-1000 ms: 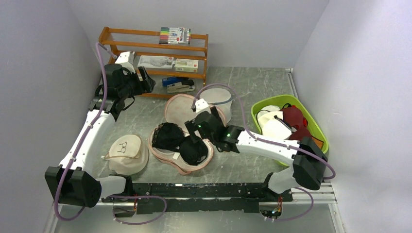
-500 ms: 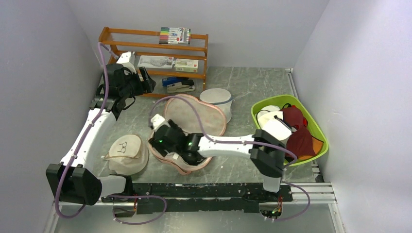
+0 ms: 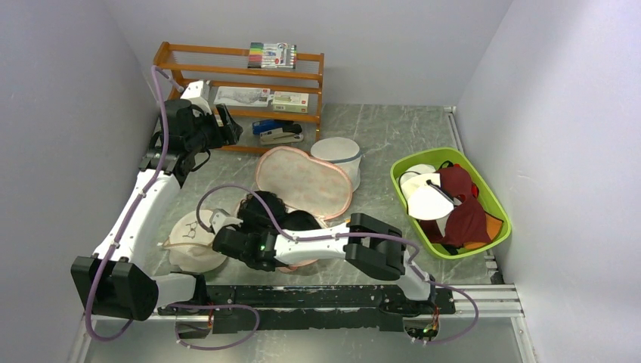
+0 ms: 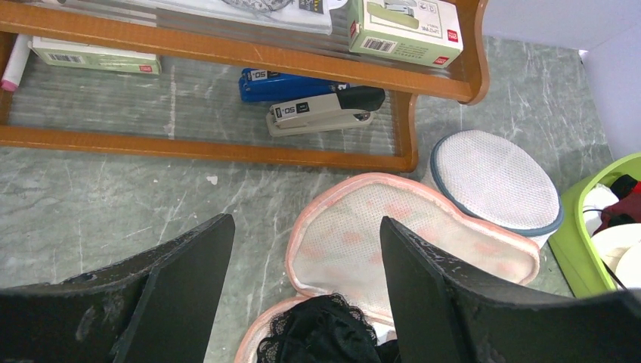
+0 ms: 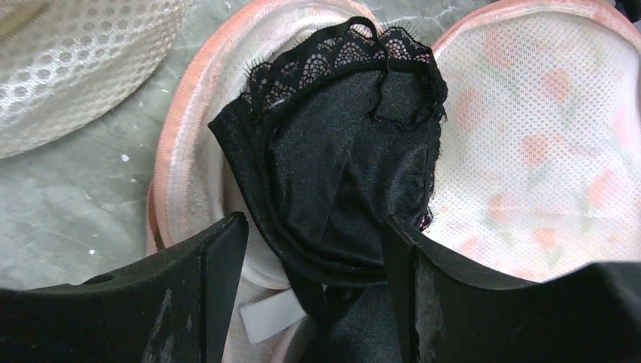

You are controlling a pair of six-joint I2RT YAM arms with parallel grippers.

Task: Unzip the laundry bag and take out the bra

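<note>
**Top view.** Grey marbled table (image 3: 393,128) between pale walls.
- Landmark: the laundry bag (image 3: 302,181), mid-table, unzipped and folded open, mesh lining up.
- The black bra (image 3: 261,210) lies on the bag's near lobe, partly hidden by the right arm.
- The right gripper (image 3: 227,240) is at the bag's near-left edge. Its jaws are not legible from here.
- The left gripper (image 3: 225,128) is well behind and left of the bag, beside a wooden rack (image 3: 239,76).
- A white mesh cylinder (image 3: 336,153) stands just behind the bag, contents not visible.
- A cream mesh wash bag sits just left of the bag.
- A green bin (image 3: 500,214), well right of the bag, holds white cups and dark red garments.

**Left wrist view.**
- The jaws are wide apart and hold nothing, high above the table beside the rack.
- The rack's lower shelf, behind the bag, carries a stapler (image 4: 325,113). The shelf above carries boxes.

**Right wrist view.**
- The jaws are wide apart and straddle one bra cup, with nothing clamped.
- The cup's lace edge points away. The bag's pink rim curves close on the left.

**Step in hand (judged).** The unzipping looks done and the bra is yet to be grasped.
- Descend straight onto the raised cup and pinch the satin only.
- Keep the fingertips off the mesh lining and rim, or the bag is likely to lift too.
- Raise clear before moving sideways, since a strap may snag on the bag.
</note>
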